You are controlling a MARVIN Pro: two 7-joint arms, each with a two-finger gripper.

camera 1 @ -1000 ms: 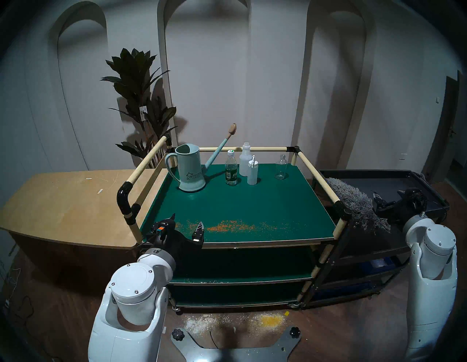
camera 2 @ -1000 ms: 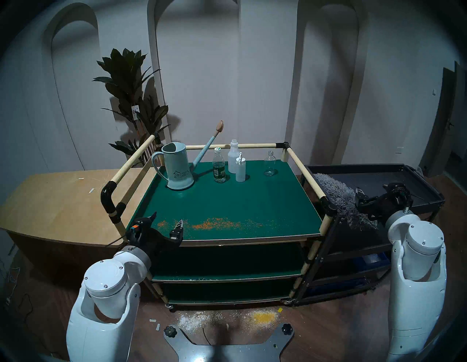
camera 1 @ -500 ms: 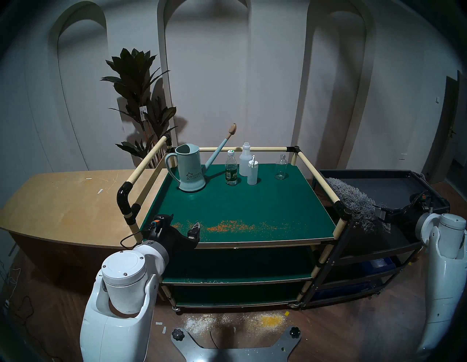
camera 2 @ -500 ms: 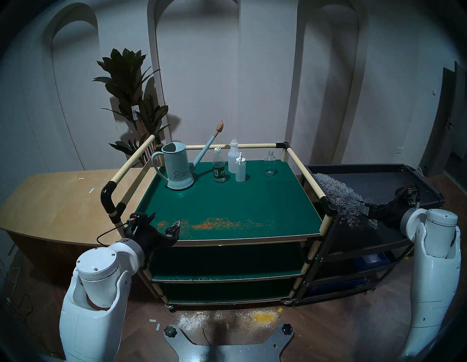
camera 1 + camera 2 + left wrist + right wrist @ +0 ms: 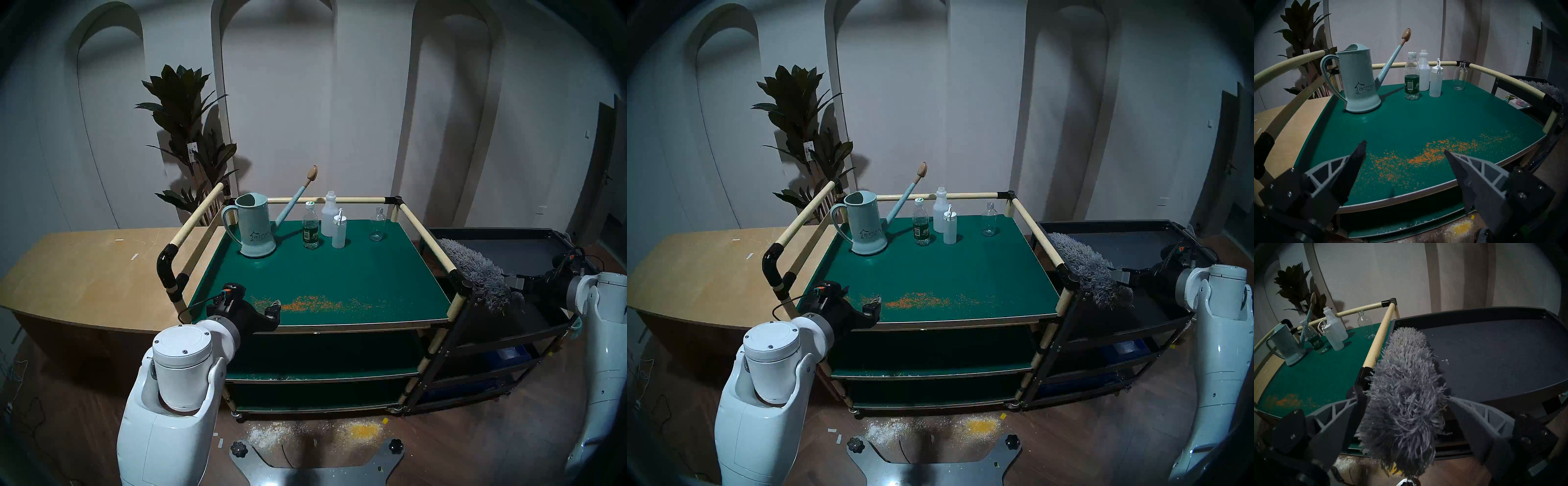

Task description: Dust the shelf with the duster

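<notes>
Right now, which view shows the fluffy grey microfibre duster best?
Right wrist: the fluffy grey microfibre duster fills the frame between the right gripper's open fingers. Both head views show it small, lying on the black cart. Left wrist catches only its tip at the right edge.

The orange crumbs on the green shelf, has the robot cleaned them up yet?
Not yet. The orange crumbs lie spread along the front of the shelf. The right gripper has its jaws open around the fluffy duster, which lies on the black cart. Grabbing and sweeping are left. The left gripper hangs open over the crumbs.
</notes>
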